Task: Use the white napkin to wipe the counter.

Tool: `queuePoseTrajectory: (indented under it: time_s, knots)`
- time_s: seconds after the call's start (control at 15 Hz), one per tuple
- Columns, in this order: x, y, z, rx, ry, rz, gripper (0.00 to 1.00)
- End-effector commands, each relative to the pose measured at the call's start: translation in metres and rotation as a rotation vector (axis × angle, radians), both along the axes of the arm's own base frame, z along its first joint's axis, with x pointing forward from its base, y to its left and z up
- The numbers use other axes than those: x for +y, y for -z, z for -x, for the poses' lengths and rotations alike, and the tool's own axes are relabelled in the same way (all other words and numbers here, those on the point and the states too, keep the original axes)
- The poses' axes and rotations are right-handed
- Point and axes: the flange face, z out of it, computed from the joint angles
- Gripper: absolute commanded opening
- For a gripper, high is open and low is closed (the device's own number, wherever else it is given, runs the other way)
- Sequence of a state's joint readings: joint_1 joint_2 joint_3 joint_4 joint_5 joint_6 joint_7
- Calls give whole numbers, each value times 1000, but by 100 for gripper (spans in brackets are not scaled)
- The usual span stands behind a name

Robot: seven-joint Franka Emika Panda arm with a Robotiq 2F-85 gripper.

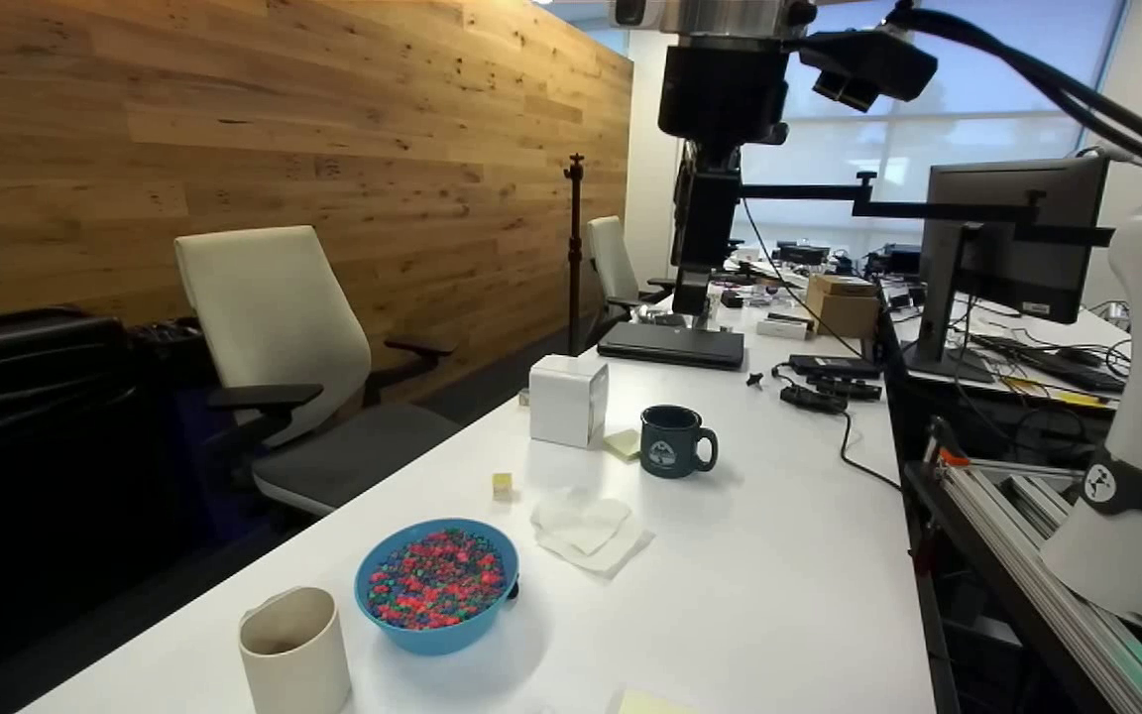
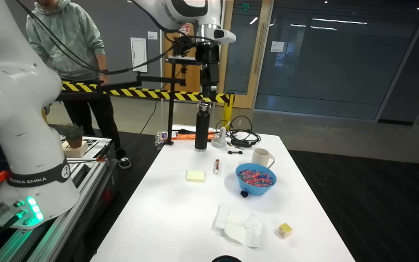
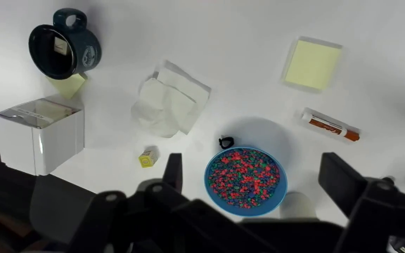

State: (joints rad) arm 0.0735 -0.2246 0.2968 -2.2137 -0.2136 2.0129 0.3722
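High over the desk [image 1: 779, 595], a spread gripper [image 3: 253, 172] is hanging with the napkin [image 3: 171, 102] not yet in its grasp

The desk is stretching out long and white. The gripper is pointing down, its fingers standing wide apart and holding nothing. The white box [image 1: 563, 402] is standing near one edge, and the blue bowl [image 1: 437, 640] is sitting farther along. The napkin is lying wrinkled and layered on the desk between the bowl and the dark mug [image 1: 665, 436], touching neither. A small yellow block [image 3: 148, 158] is resting near the napkin, and a black loop [image 3: 226, 142] is lying just beside the bowl.

The step in hand is looking like the approach. In the wrist view the bowl is showing between the fingers, while the napkin is lying off toward the mug, so a good approach would be shifting that way before going down. The fingertips should be straddling a raised wrinkle, all but brushing the desk, and closing softly; thin paper is likely to be slipping from a high pinch. The wiping should then be running flat and light, steering around the bowl, the mug and the block.
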Motion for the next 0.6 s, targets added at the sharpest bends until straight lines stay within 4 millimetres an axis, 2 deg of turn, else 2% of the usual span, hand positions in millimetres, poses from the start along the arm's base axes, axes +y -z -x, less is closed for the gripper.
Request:
queuePoseTrajectory:
  time_s: [0.0,0.53]
  knots:
    - [-2,-3,-1,0,-7,7,100]
    - [-4,3,-6,21,19,-12,100]
